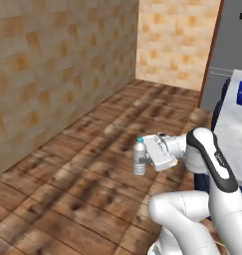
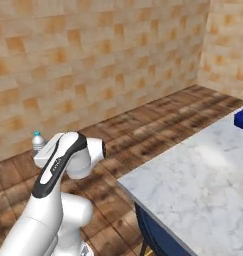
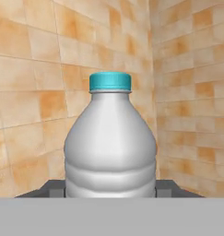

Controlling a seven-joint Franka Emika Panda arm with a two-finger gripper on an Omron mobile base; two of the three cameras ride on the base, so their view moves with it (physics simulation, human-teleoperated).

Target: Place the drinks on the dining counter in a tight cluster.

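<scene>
- the gripper [image 1: 142, 160] is clamping the small clear blue-capped water bottle [image 1: 139, 157] by its lower body, out over the wooden floor [image 1: 82, 164], left of the arm.
- in the hand view the water bottle [image 3: 110, 147] is standing upright between the fingertips [image 3: 53, 188], its cap [image 3: 110, 81] level; that seems a secure hold.
- the dining counter [image 2: 203, 185] is lying to the right, well apart from the bottle, with a blue item [image 2: 241, 119] at its far end.
- to do this well, i judge the arm should be swinging right while keeping the bottle upright and high enough to be clearing the counter edge [image 2: 143, 197].
- a navy stool [image 2: 153, 235] is sitting under the near edge; passing low there looks risky.
- the other drinks are where it should be ending up, just beside them, before the pincer lets go.
</scene>
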